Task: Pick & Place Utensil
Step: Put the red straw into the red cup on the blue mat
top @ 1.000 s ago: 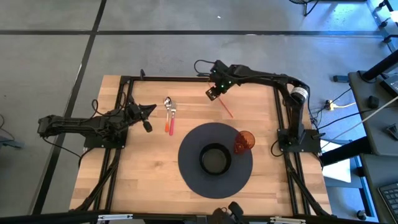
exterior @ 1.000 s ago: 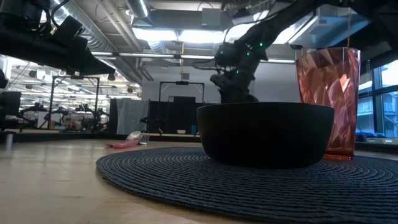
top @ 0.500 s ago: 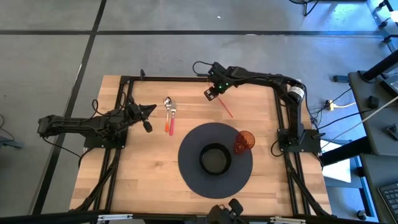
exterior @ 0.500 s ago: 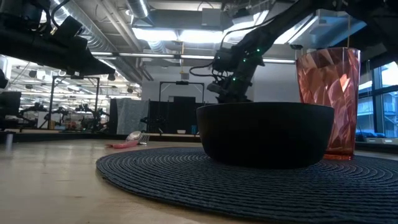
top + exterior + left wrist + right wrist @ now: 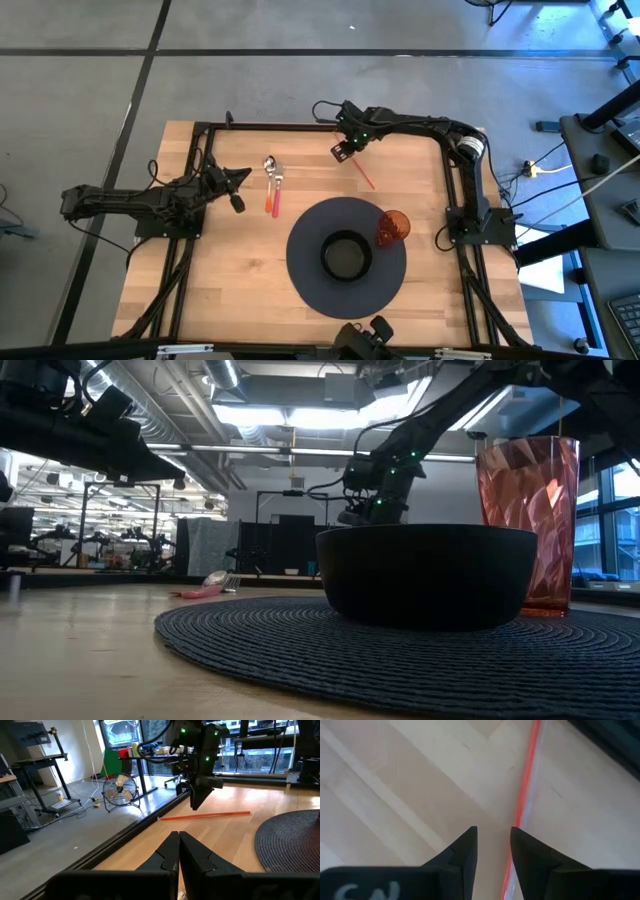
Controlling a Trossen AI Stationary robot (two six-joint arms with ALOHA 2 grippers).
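Observation:
Two small utensils (image 5: 273, 186) with silver heads and orange-red handles lie flat side by side on the wooden table, left of the black mat; the low view shows them far off (image 5: 205, 589). My left gripper (image 5: 244, 176) rests shut at the table's left side, a short way left of the utensils, its tips together in its wrist view (image 5: 178, 834). My right gripper (image 5: 343, 150) hangs over the table's far edge, well right of the utensils. Its fingers are narrowly open (image 5: 493, 840) above bare wood, beside a thin red straw (image 5: 525, 795).
A round dark woven mat (image 5: 302, 268) carries a black bowl (image 5: 346, 255) and a red faceted cup (image 5: 392, 228) in the near right half. The red straw (image 5: 362, 172) lies between the mat and the far edge. Bare wood shows left of and in front of the mat.
My right arm has shifted slightly near the table's far edge; in the low view its gripper now shows a little lower, closer to the bowl's rim. The utensils and my left arm have kept still.

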